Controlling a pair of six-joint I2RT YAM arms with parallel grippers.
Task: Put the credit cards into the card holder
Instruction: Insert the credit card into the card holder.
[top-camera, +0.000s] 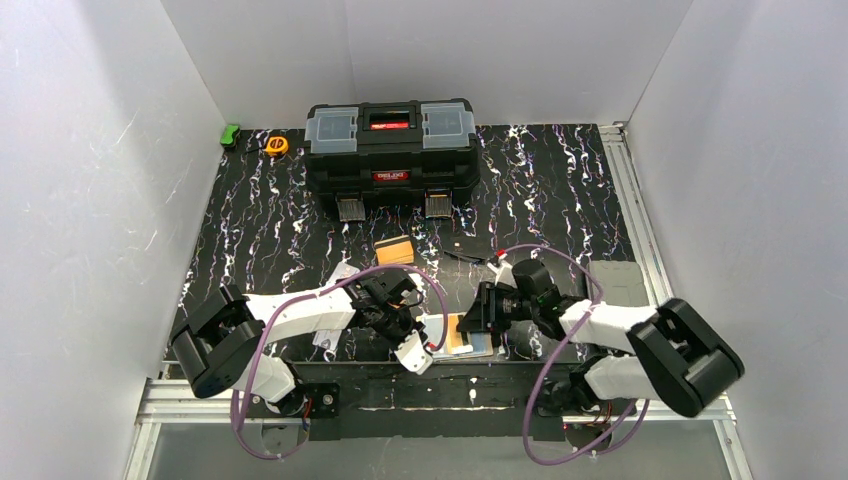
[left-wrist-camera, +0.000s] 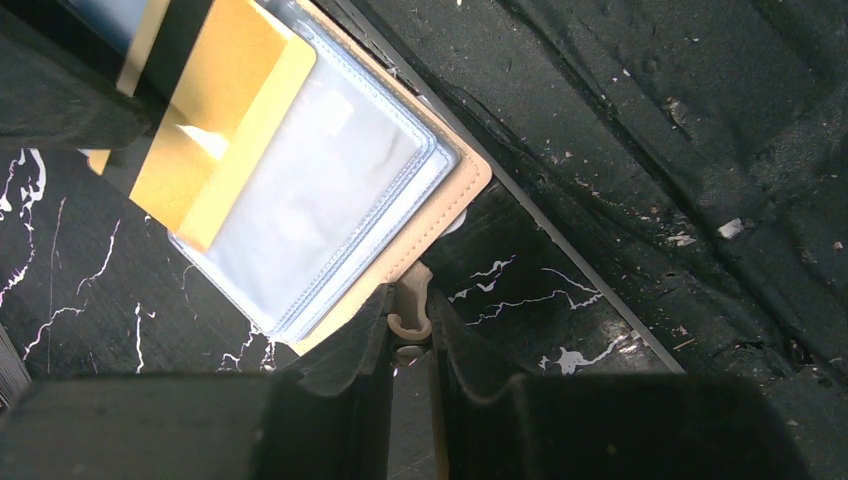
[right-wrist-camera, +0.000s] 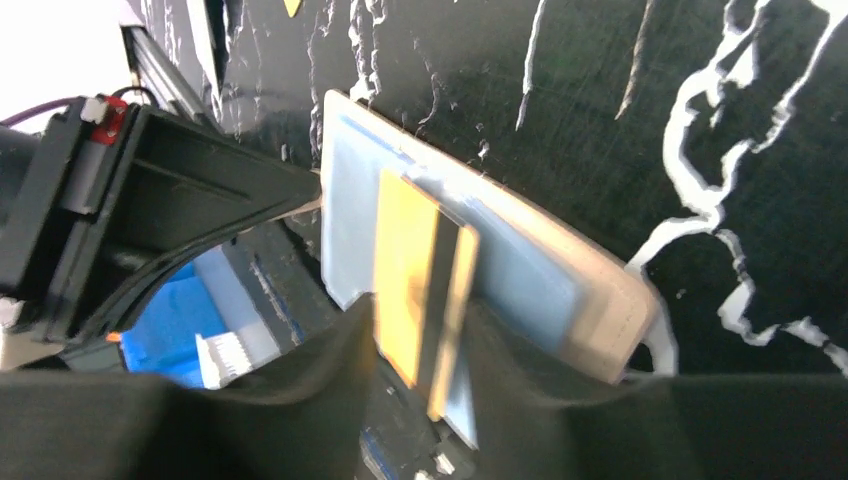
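Note:
The beige card holder (top-camera: 466, 338) lies open near the table's front edge, between my two grippers, its clear pockets (left-wrist-camera: 320, 200) facing up. My left gripper (left-wrist-camera: 410, 322) is shut on the holder's snap tab (left-wrist-camera: 412, 300). A gold credit card with a dark stripe (right-wrist-camera: 420, 270) lies partly pushed into a pocket of the card holder (right-wrist-camera: 560, 290). My right gripper (right-wrist-camera: 425, 312) stands open, one finger on each side of that card's free end. The same card (left-wrist-camera: 215, 110) shows in the left wrist view. Another orange-tan card (top-camera: 394, 250) lies flat on the table farther back.
A big black toolbox (top-camera: 390, 150) stands at the back centre, with an orange tape measure (top-camera: 276, 145) and a small green thing (top-camera: 230, 135) to its left. A grey pad (top-camera: 617, 282) lies at the right edge. The table's front edge (left-wrist-camera: 560, 240) runs right beside the holder.

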